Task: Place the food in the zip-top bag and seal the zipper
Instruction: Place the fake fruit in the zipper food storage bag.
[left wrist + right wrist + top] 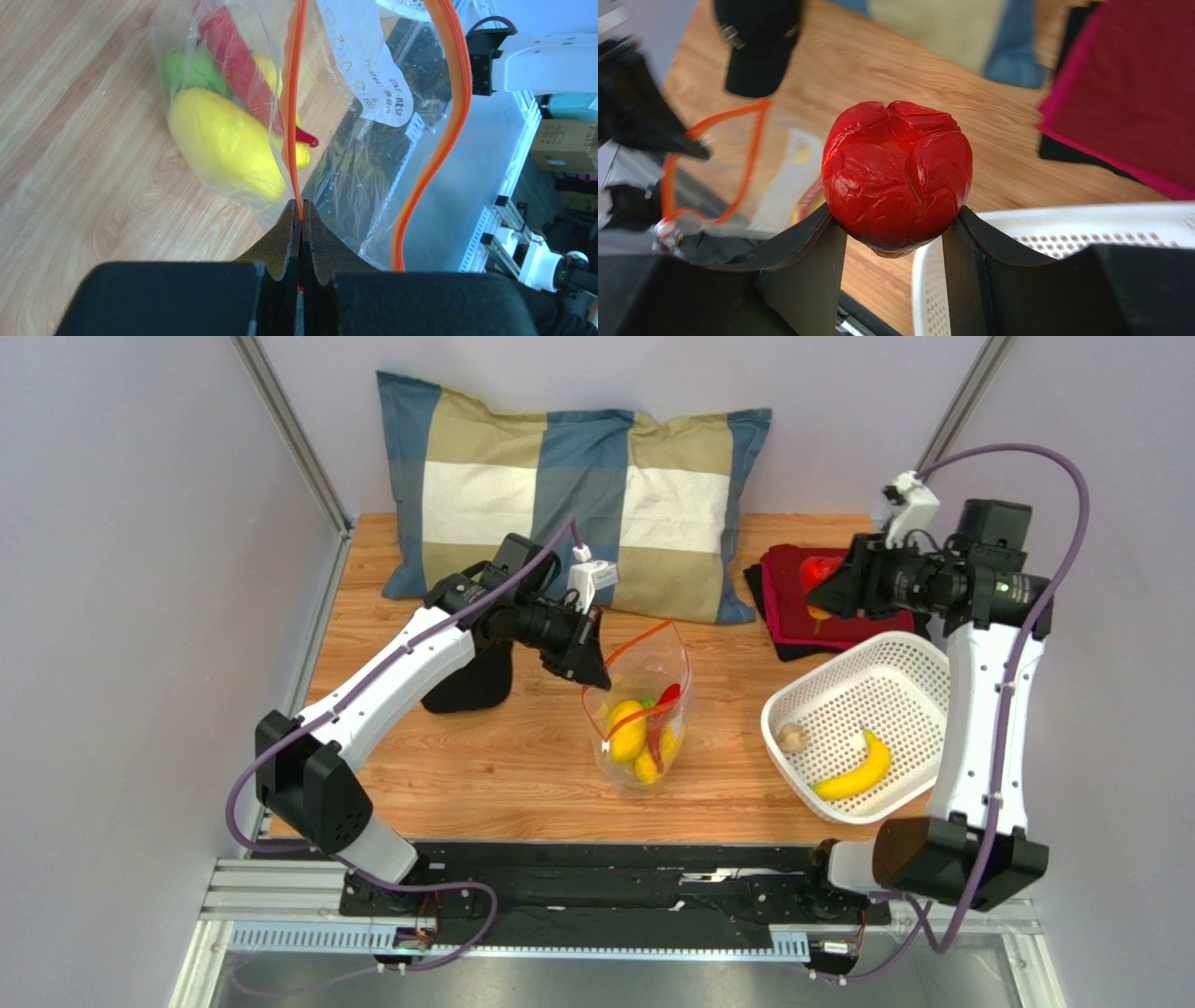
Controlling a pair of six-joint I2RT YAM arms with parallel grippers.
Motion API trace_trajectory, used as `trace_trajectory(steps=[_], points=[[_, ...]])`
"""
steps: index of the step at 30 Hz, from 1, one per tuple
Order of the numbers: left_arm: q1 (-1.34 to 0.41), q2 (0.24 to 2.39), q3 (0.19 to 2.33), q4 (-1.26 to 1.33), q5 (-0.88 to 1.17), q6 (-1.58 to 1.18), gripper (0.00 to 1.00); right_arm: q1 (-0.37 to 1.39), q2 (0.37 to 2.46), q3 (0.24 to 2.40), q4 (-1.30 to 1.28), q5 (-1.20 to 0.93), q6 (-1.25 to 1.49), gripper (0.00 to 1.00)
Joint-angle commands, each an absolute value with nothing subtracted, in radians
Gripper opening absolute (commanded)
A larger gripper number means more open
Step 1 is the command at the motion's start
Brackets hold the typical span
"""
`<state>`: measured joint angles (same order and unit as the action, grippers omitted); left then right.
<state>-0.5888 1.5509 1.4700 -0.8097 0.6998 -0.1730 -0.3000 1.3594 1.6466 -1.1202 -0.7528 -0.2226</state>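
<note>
Bag (638, 711) stands mid-table, limp, light and slippery-looking, so likely best held by its stiffer zipper (293, 105), where left gripper (302, 215) is pinched tight, while right gripper (896, 213) clamps squashy-looking red piece (897, 178) near basket (905, 655).

I was working in a lab test cell: plain grey panels (140, 546) on aluminium posts (291, 427) boxed my wooden tabletop (505, 770), with a slotted mounting rail (281, 903) at 6 o'clock.

Left arm (393, 672) stretches forward, left hand (301, 210) pinching the zipper (291, 105); right arm (982, 700) stands raised, right hand (894, 213) clasping the red piece (896, 175).
</note>
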Motion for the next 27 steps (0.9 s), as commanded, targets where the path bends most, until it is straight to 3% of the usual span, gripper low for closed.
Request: trace_trajectory(steps=[1, 10, 14, 20, 23, 27], points=[[-0.592, 1.542, 1.526, -0.805, 0.773, -0.195, 0.0, -0.129, 1.269, 1.68, -1.204, -0.9, -0.253, 0.14], [-0.607, 1.551, 1.546, -0.792, 0.83, -0.232, 0.0, 0.244, 1.226, 1.579, -1.083, -0.839, -0.164, 0.15], [-0.606, 1.56, 1.543, -0.781, 0.838, -0.244, 0.0, 0.423, 1.259, 1.536, -1.017, -0.695, -0.138, 0.16], [-0.601, 1.562, 1.519, -0.752, 0.853, -0.265, 0.0, 0.534, 1.327, 1.474, -0.989, -0.595, -0.155, 0.22], [-0.594, 1.562, 1.5, -0.732, 0.864, -0.278, 0.0, 0.578, 1.35, 1.442, -1.008, -0.546, -0.17, 0.33], [-0.586, 1.563, 1.488, -0.707, 0.867, -0.301, 0.0, 0.591, 1.365, 1.422, -1.019, -0.506, -0.164, 0.8]])
